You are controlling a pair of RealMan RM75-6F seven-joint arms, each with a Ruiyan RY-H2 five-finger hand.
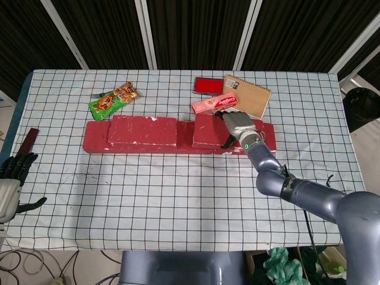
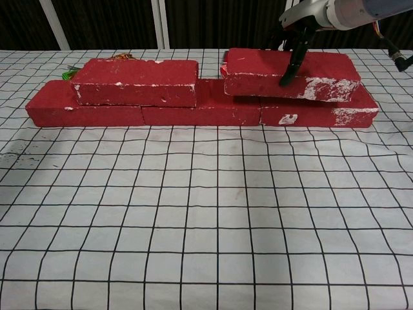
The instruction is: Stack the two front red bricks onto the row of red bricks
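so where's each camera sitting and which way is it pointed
Head view: high above the near edge of the table, angled down over all of it; shows the right hand and arm on the upper right brick, and the left hand low at the left edge.
Chest view: lower, but well above the table, angled down across the cloth at the brick row; only the right hand shows, its fingers over the brick's front.
Shared: the right hand, the bricks, the checked cloth.
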